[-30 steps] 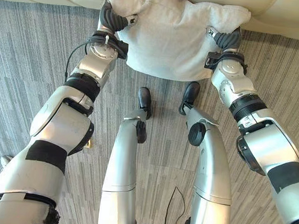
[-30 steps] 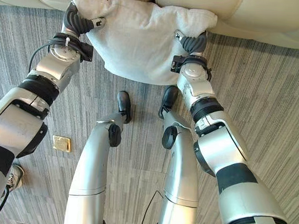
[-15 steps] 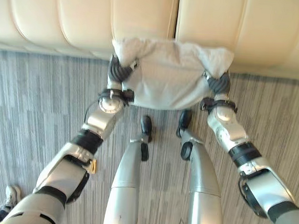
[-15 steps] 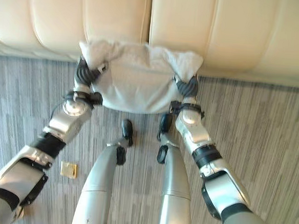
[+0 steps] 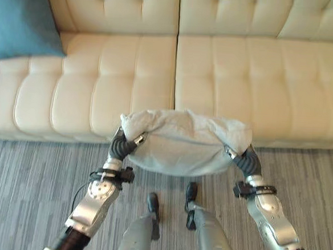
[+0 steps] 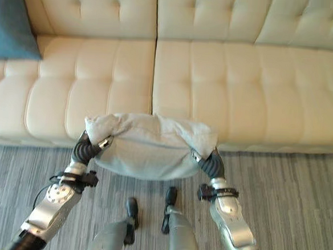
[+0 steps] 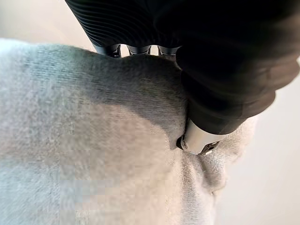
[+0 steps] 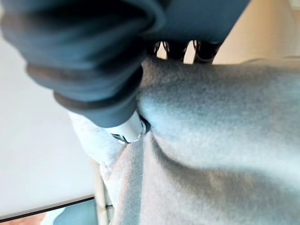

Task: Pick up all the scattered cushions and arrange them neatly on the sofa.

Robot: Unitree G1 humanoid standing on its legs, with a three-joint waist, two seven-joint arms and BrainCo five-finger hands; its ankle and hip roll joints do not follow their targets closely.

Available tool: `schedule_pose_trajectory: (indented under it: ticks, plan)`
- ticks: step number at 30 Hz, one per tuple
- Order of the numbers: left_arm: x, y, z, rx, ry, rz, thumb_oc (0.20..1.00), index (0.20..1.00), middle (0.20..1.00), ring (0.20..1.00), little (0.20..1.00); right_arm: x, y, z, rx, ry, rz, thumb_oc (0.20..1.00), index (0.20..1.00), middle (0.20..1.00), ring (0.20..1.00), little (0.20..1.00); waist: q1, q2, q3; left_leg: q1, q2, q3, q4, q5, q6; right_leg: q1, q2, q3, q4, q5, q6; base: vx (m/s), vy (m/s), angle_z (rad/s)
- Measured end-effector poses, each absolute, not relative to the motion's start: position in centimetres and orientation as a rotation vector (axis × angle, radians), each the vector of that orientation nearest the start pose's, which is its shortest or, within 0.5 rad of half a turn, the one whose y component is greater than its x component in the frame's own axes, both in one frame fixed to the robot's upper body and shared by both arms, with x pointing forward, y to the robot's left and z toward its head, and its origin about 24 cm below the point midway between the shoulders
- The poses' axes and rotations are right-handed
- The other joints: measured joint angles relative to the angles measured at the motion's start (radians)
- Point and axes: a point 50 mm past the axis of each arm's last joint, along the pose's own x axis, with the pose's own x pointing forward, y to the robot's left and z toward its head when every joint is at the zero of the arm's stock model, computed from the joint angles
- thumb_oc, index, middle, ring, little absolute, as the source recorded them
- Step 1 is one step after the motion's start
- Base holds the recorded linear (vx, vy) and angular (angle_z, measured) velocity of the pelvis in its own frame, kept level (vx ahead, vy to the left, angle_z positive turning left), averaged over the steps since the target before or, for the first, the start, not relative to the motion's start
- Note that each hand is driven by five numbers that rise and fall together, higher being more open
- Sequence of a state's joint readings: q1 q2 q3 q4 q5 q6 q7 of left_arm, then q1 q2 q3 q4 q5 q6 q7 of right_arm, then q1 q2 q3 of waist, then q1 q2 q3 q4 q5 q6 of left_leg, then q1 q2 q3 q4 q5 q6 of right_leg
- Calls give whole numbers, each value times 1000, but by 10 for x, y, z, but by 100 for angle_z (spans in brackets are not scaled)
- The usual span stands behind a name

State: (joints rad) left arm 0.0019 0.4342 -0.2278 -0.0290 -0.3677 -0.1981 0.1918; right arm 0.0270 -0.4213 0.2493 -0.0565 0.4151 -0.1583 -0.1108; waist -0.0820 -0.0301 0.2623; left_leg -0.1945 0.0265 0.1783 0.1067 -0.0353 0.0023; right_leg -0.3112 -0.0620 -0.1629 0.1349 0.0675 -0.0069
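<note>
While the grey cushion point(image 5: 183, 143) is carried in front of the sofa point(image 5: 216, 71), it is seen in the left eye view held clear of the floor point(image 5: 31, 178), just short of the sofa's front edge and roughly in line with the seam between the two seat sections. Its long axis runs parallel to that front edge. The left hand point(image 5: 121, 146) is clamped on one end and the right hand point(image 5: 243, 159) on the other, so neither hand is nearer; the load is shared evenly. A blue cushion point(image 5: 22, 17) is already leaning at the sofa's left end, well apart from the grey one.

From the right eye view the same arrangement is confirmed: the cushion is spanned between the two hands, with the open seat lying directly beyond it, away from the robot.

By the left wrist view, the thumb point(image 7: 199, 140) is shown pressed into the fabric with the fingers point(image 7: 136, 48) curled over the cushion's edge, a pinching grip.

By the right wrist view, the right thumb point(image 8: 126, 130) is likewise dug into the cloth, fingers point(image 8: 176, 48) wrapped over the top. The coming move is judged to be a forward carry onto the seat.
</note>
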Motion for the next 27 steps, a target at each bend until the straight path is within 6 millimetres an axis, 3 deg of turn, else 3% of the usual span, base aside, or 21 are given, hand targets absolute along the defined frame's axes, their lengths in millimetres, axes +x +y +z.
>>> schedule_pose_trajectory:
  ticks: [4,13,16,19,21,22,25,27]
  plan:
    - [237,186,52,27,-81,-49,200,200,200,200,200,233,-178,52,21,-46,148,200,200,200,200,200,-2,0,-65,83,-2,13,-56,4,1,76,9,7,-50,13,-1,134,73,-10]
    - [232,191,45,29,-41,-31,200,200,200,200,200,236,-176,54,16,-40,174,200,200,200,200,200,19,-3,-78,147,-13,61,-78,1,10,113,15,60,-64,33,15,44,101,-17]
    - [228,196,41,33,-20,-18,200,200,200,200,200,236,-172,53,17,-32,188,200,200,200,200,200,20,-9,-86,142,-24,81,-63,-12,27,111,9,82,-71,37,35,29,188,-18]
    - [226,196,39,40,-6,-21,200,200,200,200,200,235,-172,52,15,-24,191,200,200,200,200,200,17,-3,-89,121,-28,80,-31,-40,48,63,-3,94,12,38,59,44,124,-10]
    - [226,198,38,42,-3,-12,200,200,200,200,200,235,-171,51,16,-20,198,200,200,200,200,200,18,5,-84,101,-29,67,10,-63,62,-16,-16,109,156,37,81,157,84,-4]
    - [224,199,35,44,11,-10,200,200,200,200,200,233,-171,48,15,-5,201,200,200,200,200,200,10,13,-86,112,-32,59,6,-62,67,-46,-22,108,210,23,108,189,10,7]
    - [224,202,36,69,7,-1,200,200,200,200,200,232,-169,47,17,-2,216,200,200,200,200,200,11,22,-83,109,-31,59,9,-66,75,-80,-47,92,207,-29,116,250,-28,5]
    - [224,205,37,73,1,11,200,200,200,200,200,232,-168,48,17,-6,233,200,200,200,200,200,10,29,-77,90,-25,48,9,-68,77,-125,-50,85,141,-53,149,359,-35,1]
